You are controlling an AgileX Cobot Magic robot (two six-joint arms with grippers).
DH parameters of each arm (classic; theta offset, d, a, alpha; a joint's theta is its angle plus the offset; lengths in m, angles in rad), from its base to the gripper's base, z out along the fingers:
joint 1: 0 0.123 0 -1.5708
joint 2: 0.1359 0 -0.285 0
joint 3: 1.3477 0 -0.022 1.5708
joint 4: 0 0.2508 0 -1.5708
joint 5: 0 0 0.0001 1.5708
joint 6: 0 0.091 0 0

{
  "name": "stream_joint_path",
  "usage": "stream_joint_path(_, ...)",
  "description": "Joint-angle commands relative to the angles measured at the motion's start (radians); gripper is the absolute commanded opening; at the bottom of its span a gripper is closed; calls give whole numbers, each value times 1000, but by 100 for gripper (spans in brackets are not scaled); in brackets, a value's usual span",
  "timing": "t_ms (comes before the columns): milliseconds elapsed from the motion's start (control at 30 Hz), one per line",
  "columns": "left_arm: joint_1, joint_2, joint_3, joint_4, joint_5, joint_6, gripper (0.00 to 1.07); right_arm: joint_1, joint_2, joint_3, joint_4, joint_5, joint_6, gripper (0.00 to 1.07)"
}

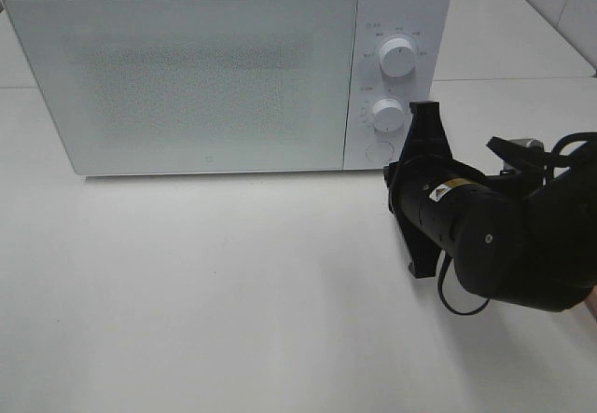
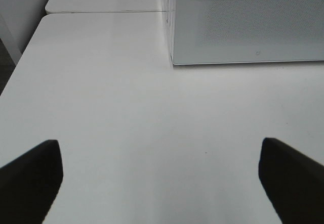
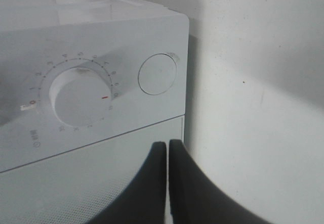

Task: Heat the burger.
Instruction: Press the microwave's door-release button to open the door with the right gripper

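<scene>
A white table (image 1: 233, 320) fills the scene, and at its far side stands a white microwave (image 1: 229, 73) that takes up most of the width. Its door (image 1: 187, 82) is closed, and the dotted panel lets nothing be seen behind it. The burger shows in none of the views, so where it lies cannot be told. The black right arm (image 1: 494, 236) reaches in from the near right, and its front end stands just before the microwave's right end. There the narrow control panel (image 1: 396, 77) carries an upper knob (image 1: 397, 57), a lower knob (image 1: 387, 113) under it, and a flat round button (image 1: 378, 151) at the bottom. In the right wrist view the lower knob shows a small red mark on its face, with the button just beside it. The right gripper (image 3: 167, 145) has its two dark fingers (image 3: 152, 183) pressed together with nothing between them. They point at the microwave's front close by the lower knob; whether they touch it cannot be told. The left gripper (image 2: 162, 183) hangs over bare table in front of the microwave's left corner. Its jaws are spread wide apart and hold nothing, and only the two dark fingertips (image 2: 30, 178) show at the edges of its wrist view.
</scene>
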Motion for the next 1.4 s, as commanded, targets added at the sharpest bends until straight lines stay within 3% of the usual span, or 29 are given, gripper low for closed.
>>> stream_joint_path(33, 3, -20, 4, -9, -8, -6, 98, -4, 25, -23, -20, 7, 9, 0)
stream_joint_path(800, 3, -19, 4, -9, -8, -6, 98, -177, 160, -214, -116, 119, 16, 0)
stream_joint_path(1400, 3, -19, 4, -9, -8, -6, 98, -178, 211, -260, -144, 60, 12, 0)
